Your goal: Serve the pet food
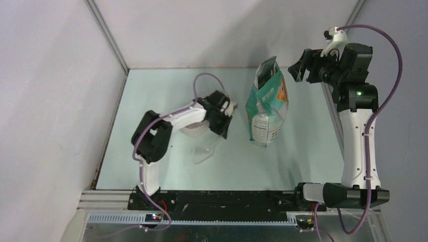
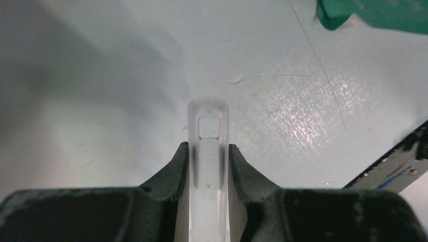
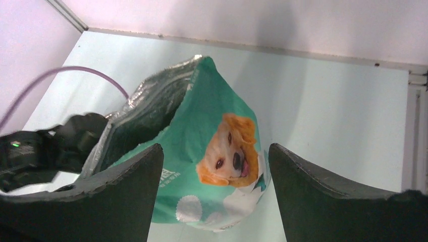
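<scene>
No kibble shows in any view. The teal-green and white bag (image 1: 267,101) stands open at mid-table, its silver lining showing in the right wrist view (image 3: 212,121). My left gripper (image 1: 222,123) is shut on the handle of the clear plastic scoop (image 1: 204,153), which lies low over the table in front of it. The left wrist view shows my left gripper (image 2: 208,151) with both fingers pressed on the scoop handle (image 2: 208,118). My right gripper (image 1: 297,68) is open and empty, raised to the right of the bag top; it also shows in the right wrist view (image 3: 216,146).
A steel bowl (image 1: 194,130) sits partly hidden under the left arm. A corner of the bag (image 2: 373,12) shows at the top right of the left wrist view. White walls close the table at the back and left. The left arm (image 3: 45,151) shows beyond the bag.
</scene>
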